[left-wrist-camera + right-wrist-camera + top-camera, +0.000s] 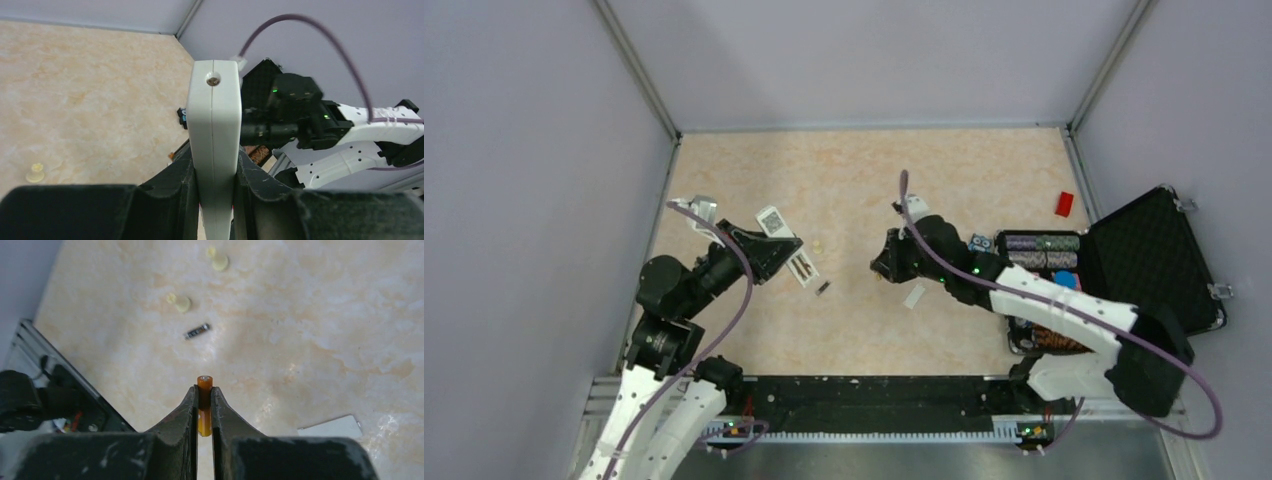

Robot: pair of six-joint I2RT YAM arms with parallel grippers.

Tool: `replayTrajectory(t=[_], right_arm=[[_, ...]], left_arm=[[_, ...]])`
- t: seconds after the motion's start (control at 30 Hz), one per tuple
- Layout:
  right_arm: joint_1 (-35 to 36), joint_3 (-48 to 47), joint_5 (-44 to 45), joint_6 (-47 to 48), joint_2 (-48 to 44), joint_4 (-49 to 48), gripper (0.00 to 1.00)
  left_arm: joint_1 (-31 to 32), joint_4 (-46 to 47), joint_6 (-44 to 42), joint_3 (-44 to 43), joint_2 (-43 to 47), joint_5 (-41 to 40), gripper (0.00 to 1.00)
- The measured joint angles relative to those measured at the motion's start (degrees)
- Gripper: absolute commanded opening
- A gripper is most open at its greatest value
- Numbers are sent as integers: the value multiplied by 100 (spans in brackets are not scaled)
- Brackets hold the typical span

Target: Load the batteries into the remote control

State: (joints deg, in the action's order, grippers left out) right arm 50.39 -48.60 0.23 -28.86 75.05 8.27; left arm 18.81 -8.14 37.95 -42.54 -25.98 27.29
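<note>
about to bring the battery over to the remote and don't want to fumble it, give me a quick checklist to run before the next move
1. Right claw shut on a battery, copper end poking past the fingertips: ok.
2. Left claw clamped on the remote control: ok.
3. Remote's recess open and turned toward the battery: cannot tell; the left wrist view shows only its edge.
4. Held battery's polarity matched to the recess: cannot tell.
5. Second battery lying free on the table, apart from the cream lumps: ok.
</note>
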Motion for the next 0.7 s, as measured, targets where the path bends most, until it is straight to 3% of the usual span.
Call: replayTrajectory(t=[0.27,0.7], right_arm=[[-68,-254,164,-643,-1550,50,4],[94,-1635,170,-481,-1784,-33,3]], left_arm=[[0,1303,1019,144,-1532,531,0],[55,3827,3095,129,-3659,1126,0]])
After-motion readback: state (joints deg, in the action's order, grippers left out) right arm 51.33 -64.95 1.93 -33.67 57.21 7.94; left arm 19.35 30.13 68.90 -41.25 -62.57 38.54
